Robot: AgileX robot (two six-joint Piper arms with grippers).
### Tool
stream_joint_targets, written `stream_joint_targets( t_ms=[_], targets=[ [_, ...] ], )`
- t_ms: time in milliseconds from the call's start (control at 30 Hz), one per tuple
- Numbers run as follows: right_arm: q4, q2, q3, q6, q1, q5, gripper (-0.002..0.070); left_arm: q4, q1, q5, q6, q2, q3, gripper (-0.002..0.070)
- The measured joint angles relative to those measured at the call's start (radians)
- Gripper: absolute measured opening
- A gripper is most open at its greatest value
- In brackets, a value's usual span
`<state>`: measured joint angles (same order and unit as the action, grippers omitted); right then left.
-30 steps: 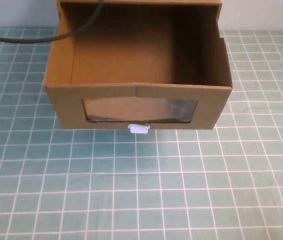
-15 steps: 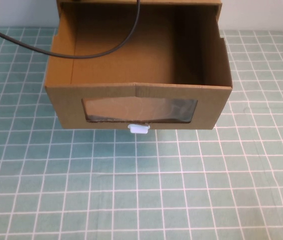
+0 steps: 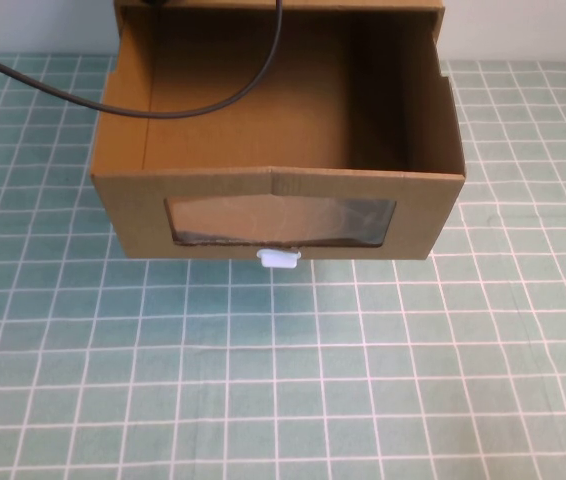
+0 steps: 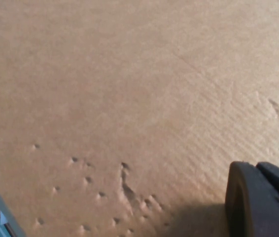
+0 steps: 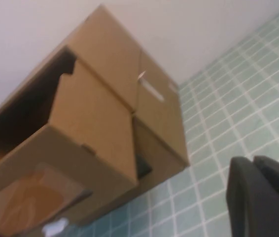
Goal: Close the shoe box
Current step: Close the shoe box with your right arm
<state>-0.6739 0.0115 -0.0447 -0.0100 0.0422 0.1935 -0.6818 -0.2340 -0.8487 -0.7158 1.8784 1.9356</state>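
The shoe box (image 3: 433,215) is a brown cardboard drawer pulled far out of its sleeve (image 3: 278,4) toward me, and it is empty inside. Its front has a clear window (image 3: 281,220) with a small white tab (image 3: 279,259) below. Neither gripper shows in the high view. My left gripper (image 4: 257,168) is shut and sits very close to a dented cardboard face (image 4: 129,98); which face I cannot tell. My right gripper (image 5: 254,160) is shut and hangs off to the box's right, apart from the drawer (image 5: 87,133) and its sleeve (image 5: 124,64).
A black cable (image 3: 213,105) droops across the open drawer from the left. The green grid mat (image 3: 283,380) stretches in front of the box and to both sides. A white wall (image 5: 189,29) stands behind the box.
The black cable has swung to the right and sagged lower over the drawer. The drawer itself has not moved.
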Motion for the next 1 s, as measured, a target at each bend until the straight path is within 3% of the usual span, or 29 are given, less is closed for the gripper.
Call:
stream_joint_targets(
  t_ms=[300, 467, 667, 1000],
  targets=[
    [0.017, -0.394, -0.441, 0.194, 0.000, 0.593, -0.0012, 0.001, 0.000, -0.004, 0.003, 0.000, 0.000, -0.0005],
    [0.024, -0.666, -0.624, 0.330, 0.002, 0.769, -0.0011, 0.002, 0.000, -0.004, 0.006, 0.000, 0.000, -0.0005],
    [0.030, -0.936, -0.795, 0.359, 0.125, 0.794, -0.0011, 0.004, 0.000, -0.004, 0.006, 0.000, 0.000, -0.0005],
    [0.317, -1.161, -0.990, 0.099, 0.641, 0.478, -0.0011, 0.004, 0.000, -0.004, 0.010, 0.000, 0.000, -0.0005]
  ],
)
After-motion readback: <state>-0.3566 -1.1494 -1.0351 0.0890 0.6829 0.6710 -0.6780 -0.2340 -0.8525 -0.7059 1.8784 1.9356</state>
